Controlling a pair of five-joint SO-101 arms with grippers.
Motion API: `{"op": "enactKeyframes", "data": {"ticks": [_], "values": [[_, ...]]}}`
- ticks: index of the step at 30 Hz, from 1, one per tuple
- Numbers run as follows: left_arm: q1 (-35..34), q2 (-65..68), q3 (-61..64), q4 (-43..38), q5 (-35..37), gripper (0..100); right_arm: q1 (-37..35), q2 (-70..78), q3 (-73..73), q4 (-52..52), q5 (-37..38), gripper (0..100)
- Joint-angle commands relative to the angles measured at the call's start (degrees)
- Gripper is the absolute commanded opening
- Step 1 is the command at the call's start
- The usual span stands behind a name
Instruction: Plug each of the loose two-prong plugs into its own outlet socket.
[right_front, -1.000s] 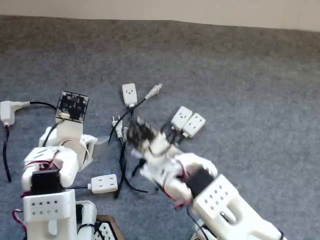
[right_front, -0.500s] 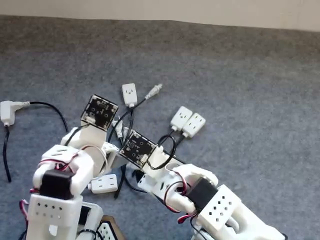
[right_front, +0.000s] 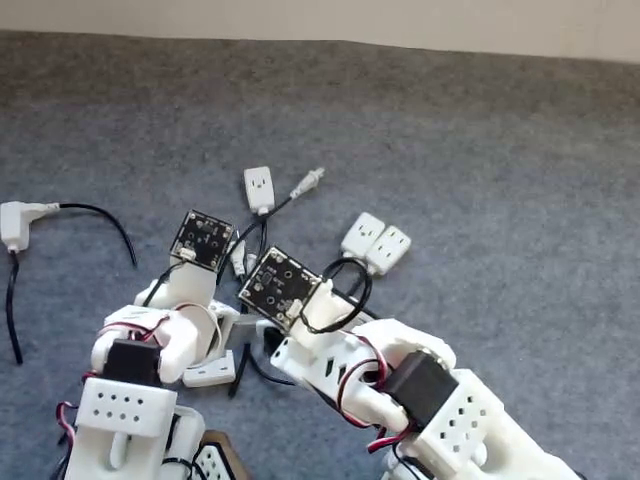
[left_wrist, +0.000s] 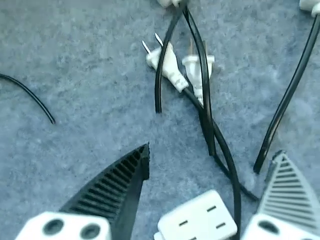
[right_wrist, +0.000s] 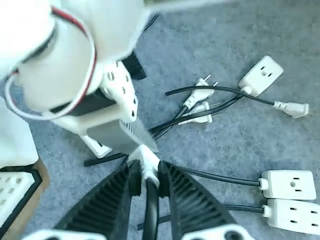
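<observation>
Grey carpeted surface, black cords tangled across it. The left hand hangs wide open with an outlet socket between its fingers, a loose plug and a second plug side by side beyond. The right hand is clamped tight on the cord of a white plug.

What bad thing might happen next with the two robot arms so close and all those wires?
The right gripper, shut on the held plug's cord, sits right beside the left gripper; they might bump and knock the plug loose. Black cords cross over the two loose plugs, so a tug may drag them away.
</observation>
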Motion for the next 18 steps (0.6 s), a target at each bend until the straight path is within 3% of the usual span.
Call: {"op": "enactKeyframes", "data": {"ticks": [1, 4, 11, 18], "values": [[1.1, -0.6, -0.1, -0.5, -0.9, 37, -0.4, -1.0, -4.4, -0.2, -0.7, 0.6], [-1.5, -0.6, -1.9, -0.6, -0.9, 37, -0.3, -0.9, -3.6, 0.5, -0.4, 0.6], [-22.0, 1.5, -16.0, 1.1, -7.2, 37, 2.9, 2.2, -1.4, 1.2, 2.2, 0.6], [-37.9, 27.5, -36.6, 6.9, -10.8, 37, 2.8, 21.6, -12.9, 1.2, 2.9, 0.6]]}}
